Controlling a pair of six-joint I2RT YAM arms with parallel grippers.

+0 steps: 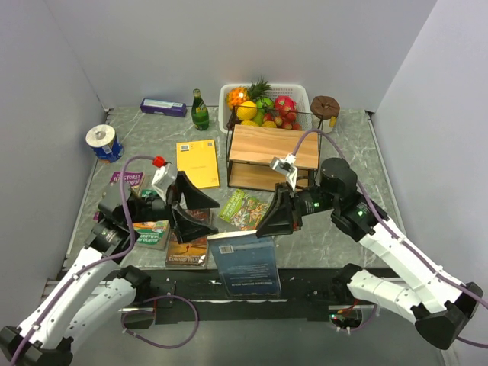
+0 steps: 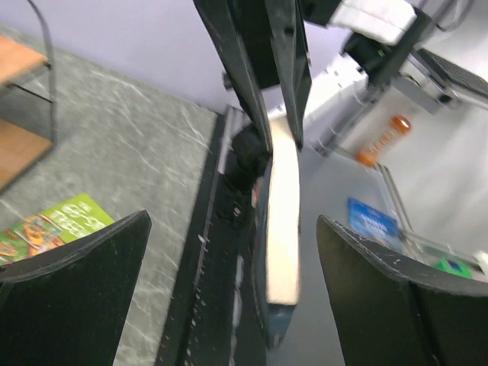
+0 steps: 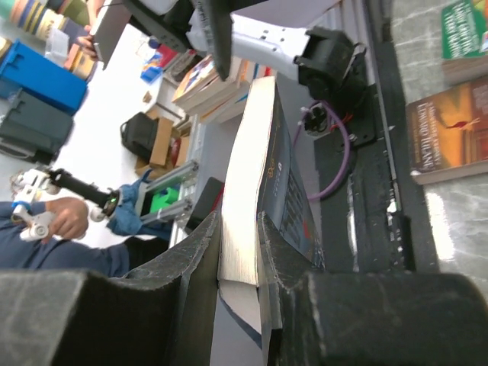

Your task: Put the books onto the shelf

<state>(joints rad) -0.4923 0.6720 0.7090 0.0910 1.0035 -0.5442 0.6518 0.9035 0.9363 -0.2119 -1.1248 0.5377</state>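
Book (image 1: 245, 263) upright in right end effector (image 1: 263, 229)

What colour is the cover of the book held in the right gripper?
The book is blue, clearest in the top external view.

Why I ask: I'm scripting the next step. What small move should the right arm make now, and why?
Probably carry the blue book between the open left fingers, to hand it over. The right pincer is shut on the book's upper edge, holding it upright well short of the shelf, and the left pincer stands open beside it, gripping nothing.
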